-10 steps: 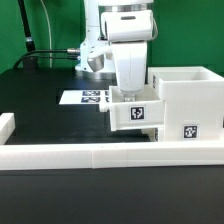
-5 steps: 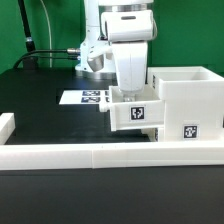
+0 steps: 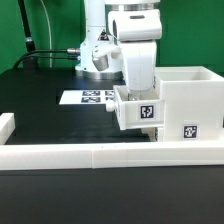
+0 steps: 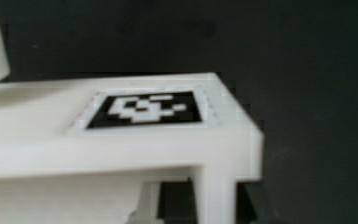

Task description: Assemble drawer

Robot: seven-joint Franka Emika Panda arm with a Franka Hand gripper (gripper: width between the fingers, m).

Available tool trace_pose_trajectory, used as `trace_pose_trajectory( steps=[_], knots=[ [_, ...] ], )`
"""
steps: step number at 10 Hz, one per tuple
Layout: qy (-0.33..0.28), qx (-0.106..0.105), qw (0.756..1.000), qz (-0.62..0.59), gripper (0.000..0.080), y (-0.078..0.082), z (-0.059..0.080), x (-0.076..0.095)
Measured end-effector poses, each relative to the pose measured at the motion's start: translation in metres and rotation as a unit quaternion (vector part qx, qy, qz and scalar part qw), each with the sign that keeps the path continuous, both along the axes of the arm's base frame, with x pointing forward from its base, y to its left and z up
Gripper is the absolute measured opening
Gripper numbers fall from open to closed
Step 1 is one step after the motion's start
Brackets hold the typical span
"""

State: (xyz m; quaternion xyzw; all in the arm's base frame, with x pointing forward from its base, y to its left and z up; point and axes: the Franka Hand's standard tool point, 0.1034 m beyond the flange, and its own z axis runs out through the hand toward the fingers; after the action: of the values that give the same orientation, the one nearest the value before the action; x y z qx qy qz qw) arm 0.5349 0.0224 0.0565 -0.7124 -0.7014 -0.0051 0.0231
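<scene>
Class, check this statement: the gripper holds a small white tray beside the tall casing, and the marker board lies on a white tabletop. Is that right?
Wrong in one respect: the exterior view shows a black tabletop under the marker board. The gripper does hold the small white tray beside the casing.

Claw (image 3: 137, 93) over tray (image 3: 139, 111) beside casing (image 3: 186, 104)
</scene>
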Motion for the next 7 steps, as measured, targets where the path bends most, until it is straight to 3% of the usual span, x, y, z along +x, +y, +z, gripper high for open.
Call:
trace_pose_trajectory(
  steps=[2,4,5,6,7],
  knots=[
    [0.000,0.000,1.000,-0.001,0.0041,0.000,0.000,0.000],
    [0.003,-0.001,1.000,-0.001,0.0271,-0.001,0.003,0.000],
    [0.001,-0.003,1.000,-0.001,0.0271,-0.002,0.008,0.001],
    [0.003,-0.005,1.000,-0.002,0.0484,-0.004,0.013,0.001],
    [0.009,-0.008,1.000,-0.003,0.0484,-0.008,0.017,0.000]
  ],
)
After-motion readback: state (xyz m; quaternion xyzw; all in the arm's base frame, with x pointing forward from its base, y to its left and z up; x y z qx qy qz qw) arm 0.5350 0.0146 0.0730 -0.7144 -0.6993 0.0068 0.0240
